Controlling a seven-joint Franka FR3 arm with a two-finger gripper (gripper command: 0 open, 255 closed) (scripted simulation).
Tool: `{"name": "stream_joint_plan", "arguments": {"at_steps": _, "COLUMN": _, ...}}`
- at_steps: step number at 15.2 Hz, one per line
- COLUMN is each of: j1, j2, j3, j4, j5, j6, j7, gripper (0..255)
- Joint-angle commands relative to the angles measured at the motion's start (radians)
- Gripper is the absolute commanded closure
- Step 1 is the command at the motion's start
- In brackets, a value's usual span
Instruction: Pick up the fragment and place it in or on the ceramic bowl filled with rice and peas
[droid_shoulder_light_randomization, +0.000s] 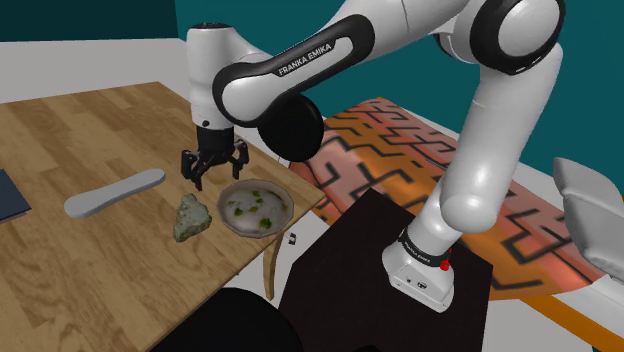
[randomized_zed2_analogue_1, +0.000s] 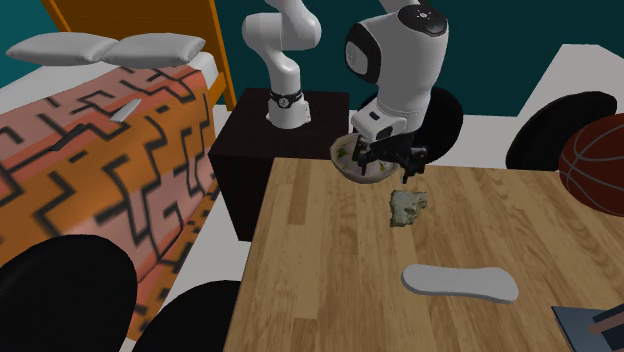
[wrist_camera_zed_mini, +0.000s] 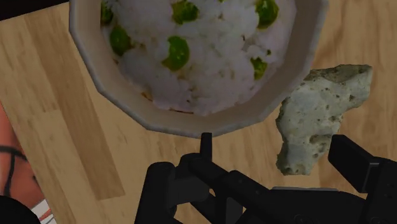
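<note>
- The all-black two-finger claw (droid_shoulder_light_randomization: 213, 170) on the white arm is hanging just above the light-wood plank tabletop (droid_shoulder_light_randomization: 80, 130), pointing down.
- Its fingers (wrist_camera_zed_mini: 359, 167) are standing well apart and gripping nothing.
- In the wrist view, bare wood is showing between the two fingers.
- The task object, a rough pale grey-green stone-like fragment (droid_shoulder_light_randomization: 192, 218), is lying on the tabletop, not lifted.
- In the wrist view one end of the fragment (wrist_camera_zed_mini: 318, 114) is sitting just inside one finger; I cannot tell whether they are touching.
- The beige faceted ceramic bowl (droid_shoulder_light_randomization: 288, 208) of white rice and green peas is standing on the tabletop near the edge closest to the stand, directly beside the fragment.
- In the wrist view the bowl rim and the fragment are looking very close; contact cannot be told.
- In the shoulder view the claw is hovering behind the gap between fragment and bowl.
- A flat, pale grey, elongated rounded slab (droid_shoulder_light_randomization: 115, 193) is lying farther along the tabletop, apart from the fragment.
- A bed with an orange cover bearing a black angular pattern (droid_shoulder_light_randomization: 400, 150) is standing beside the tabletop.
- The dark box stand (droid_shoulder_light_randomization: 350, 260) is sitting between bed and tabletop.
</note>
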Motion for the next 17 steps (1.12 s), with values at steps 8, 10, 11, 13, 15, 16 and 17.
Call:
{"name": "stream_joint_plan", "arguments": {"at_steps": 8, "j1": 0.11, "j2": 0.295, "j3": -0.043, "j4": 0.266, "j5": -0.111, "j6": 0.009, "j7": 0.128, "gripper": 0}}
{"name": "stream_joint_plan", "arguments": {"at_steps": 10, "j1": 0.114, "j2": 0.309, "j3": -0.048, "j4": 0.26, "j5": -0.118, "j6": 0.029, "j7": 0.133, "gripper": 0}}
{"name": "stream_joint_plan", "arguments": {"at_steps": 11, "j1": 0.116, "j2": 0.317, "j3": -0.05, "j4": 0.257, "j5": -0.121, "j6": 0.039, "j7": 0.135, "gripper": 0}}
{"name": "stream_joint_plan", "arguments": {"at_steps": 13, "j1": 0.12, "j2": 0.332, "j3": -0.055, "j4": 0.252, "j5": -0.128, "j6": 0.059, "j7": 0.139, "gripper": 0}}
{"name": "stream_joint_plan", "arguments": {"at_steps": 15, "j1": 0.121, "j2": 0.337, "j3": -0.056, "j4": 0.25, "j5": -0.13, "j6": 0.065, "j7": 0.14, "gripper": 0}}
{"name": "stream_joint_plan", "arguments": {"at_steps": 16, "j1": 0.121, "j2": 0.337, "j3": -0.056, "j4": 0.25, "j5": -0.13, "j6": 0.065, "j7": 0.14, "gripper": 0}}
{"name": "stream_joint_plan", "arguments": {"at_steps": 17, "j1": 0.121, "j2": 0.337, "j3": -0.056, "j4": 0.25, "j5": -0.13, "j6": 0.065, "j7": 0.14, "gripper": 0}}
